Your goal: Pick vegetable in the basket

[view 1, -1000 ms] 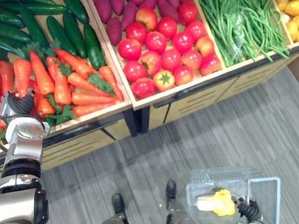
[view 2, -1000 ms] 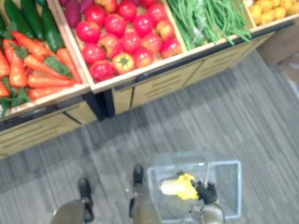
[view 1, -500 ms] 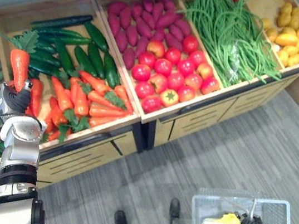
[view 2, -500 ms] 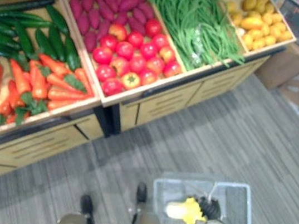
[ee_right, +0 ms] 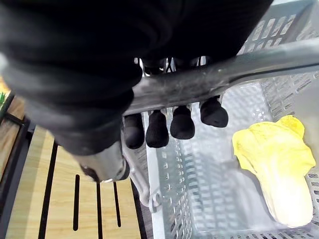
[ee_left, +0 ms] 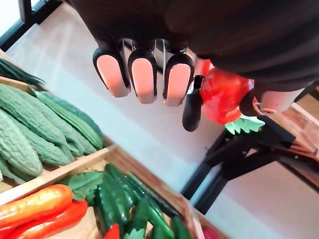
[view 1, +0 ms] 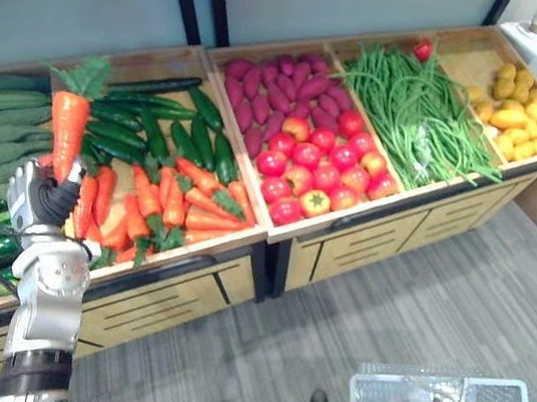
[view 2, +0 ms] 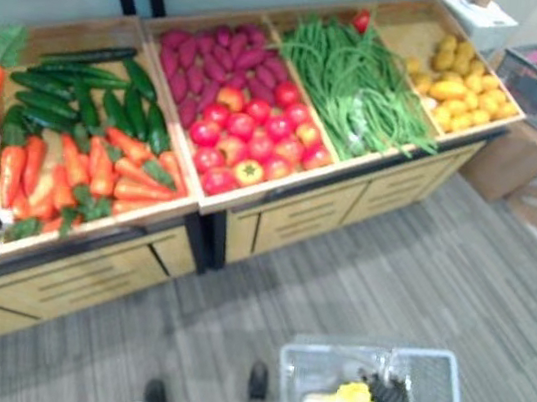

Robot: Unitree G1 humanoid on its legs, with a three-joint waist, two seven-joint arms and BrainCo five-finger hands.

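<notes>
Gripping carrot point(view 1: 68, 123) upright (leaves up) in left hand point(view 1: 43, 200) | right hand point(ee_right: 182, 122) clenched round basket handle point(ee_right: 224, 75)

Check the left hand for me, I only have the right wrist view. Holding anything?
Observer: Yes. The left hand is curled round a carrot, held up above the carrot bin.
Operator: Which way up?
Observer: Upright, green leaves on top, narrow end down in the hand.
Operator: Where's my basket relative to that?
Observer: The basket in the right hand hangs low over the grey floor, well off to the robot's right of the carrot.
</notes>
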